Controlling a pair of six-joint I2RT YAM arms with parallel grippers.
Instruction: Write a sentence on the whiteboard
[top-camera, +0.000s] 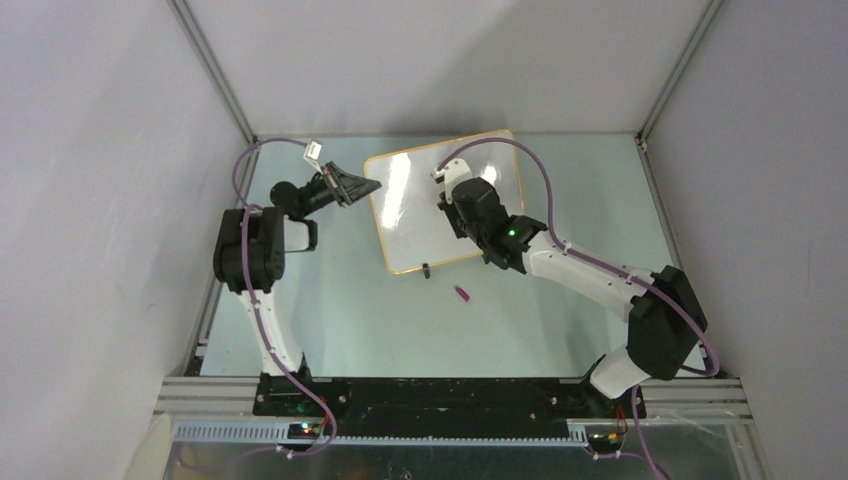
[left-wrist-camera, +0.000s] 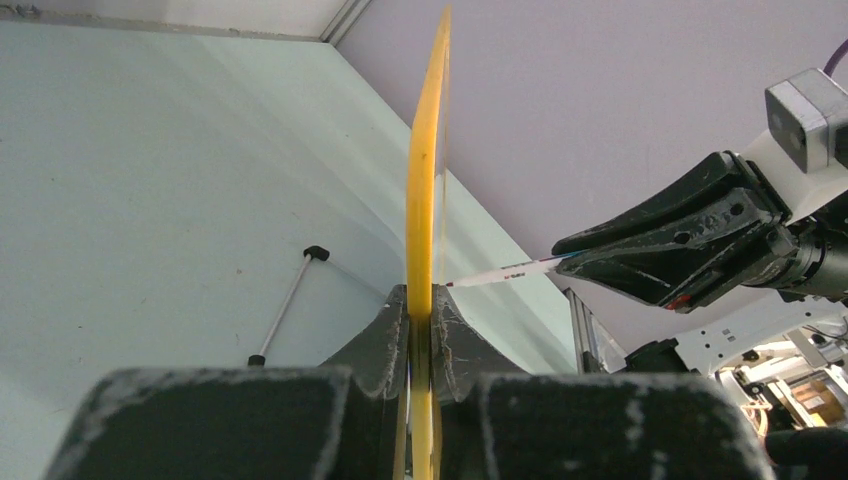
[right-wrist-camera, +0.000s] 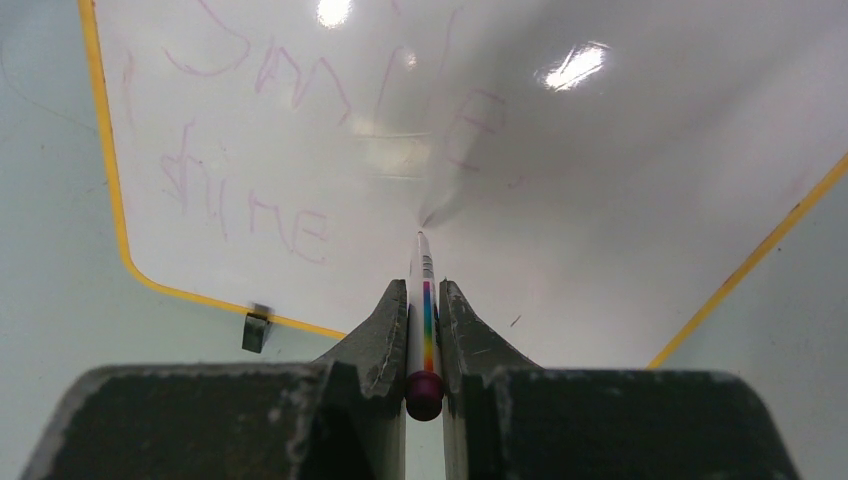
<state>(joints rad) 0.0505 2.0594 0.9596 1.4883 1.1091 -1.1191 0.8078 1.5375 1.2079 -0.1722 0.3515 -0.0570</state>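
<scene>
The whiteboard (top-camera: 420, 215) has a yellow frame and is held up tilted above the back middle of the table. My left gripper (top-camera: 370, 187) is shut on its left edge. In the left wrist view the frame (left-wrist-camera: 425, 170) runs edge-on between my shut left gripper (left-wrist-camera: 421, 305). My right gripper (top-camera: 450, 195) is over the board, shut on a white marker (right-wrist-camera: 424, 300) with a rainbow stripe and purple end. The marker's tip (right-wrist-camera: 420, 236) meets its shadow on the board (right-wrist-camera: 620, 190). Faint purple writing (right-wrist-camera: 250, 215) is on the board. The marker also shows in the left wrist view (left-wrist-camera: 505, 271).
A small purple cap (top-camera: 464, 294) lies on the table just in front of the board. A black clip foot (right-wrist-camera: 256, 328) sits on the board's near edge. A thin grey rod with black ends (left-wrist-camera: 288, 305) lies beneath the board. Grey walls enclose the table.
</scene>
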